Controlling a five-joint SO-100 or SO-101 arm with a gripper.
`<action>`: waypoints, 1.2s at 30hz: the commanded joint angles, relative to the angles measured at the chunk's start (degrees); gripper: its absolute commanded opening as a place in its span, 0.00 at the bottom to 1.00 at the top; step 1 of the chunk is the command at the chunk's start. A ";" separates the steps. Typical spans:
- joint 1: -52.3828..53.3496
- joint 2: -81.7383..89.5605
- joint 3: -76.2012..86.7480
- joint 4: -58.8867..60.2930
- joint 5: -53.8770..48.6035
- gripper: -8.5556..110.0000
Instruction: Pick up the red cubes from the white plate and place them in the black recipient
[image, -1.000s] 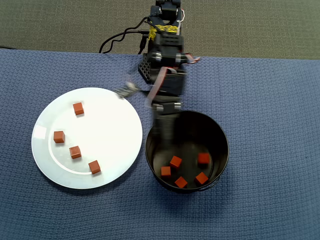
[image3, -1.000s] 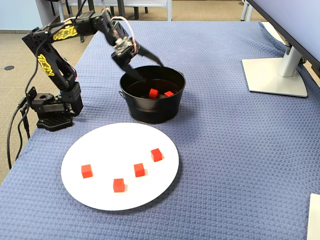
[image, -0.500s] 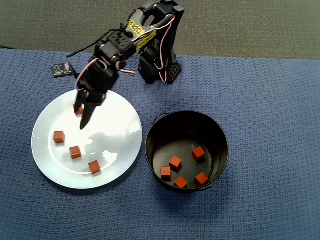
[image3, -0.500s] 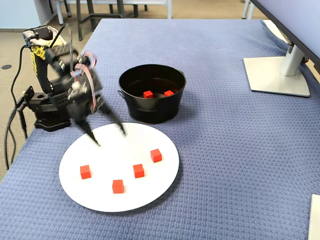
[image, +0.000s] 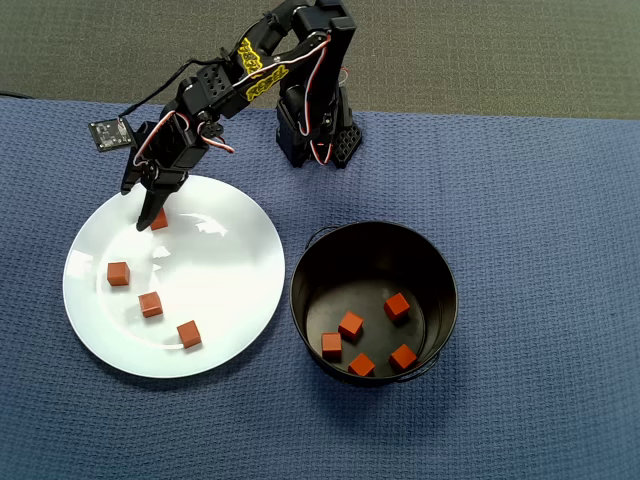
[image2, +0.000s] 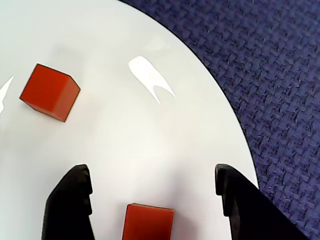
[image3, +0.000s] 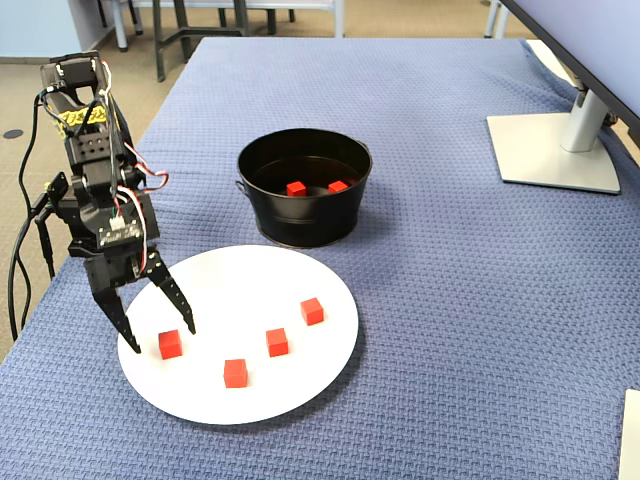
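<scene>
The white plate (image: 222, 272) (image3: 262, 288) (image2: 125, 130) holds several red cubes. One cube (image: 160, 219) (image3: 170, 344) (image2: 148, 221) lies between the fingers of my open gripper (image: 150, 217) (image3: 159, 337) (image2: 151, 172), which hangs low over the plate's edge nearest the arm base. The fingers stand apart from the cube on both sides. Other cubes (image: 118, 273) (image: 151, 304) (image: 189, 333) (image2: 50, 92) lie loose on the plate. The black recipient (image: 330, 258) (image3: 300, 222) stands beside the plate with several red cubes (image: 350, 324) (image3: 296, 187) on its bottom.
A blue woven cloth (image: 540, 250) (image2: 280, 75) covers the table. The arm base (image: 315, 130) (image3: 100, 215) sits at the cloth's edge with cables trailing off. A monitor stand (image3: 555, 150) occupies the far right in the fixed view.
The arm swung from above the black recipient over to the plate, then dropped so its open fingers straddle the cube nearest the base.
</scene>
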 joint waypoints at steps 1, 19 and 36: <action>0.97 -0.70 1.23 -4.31 0.00 0.28; -3.96 1.93 8.17 -4.83 9.14 0.23; -8.61 11.87 -0.79 12.48 21.71 0.07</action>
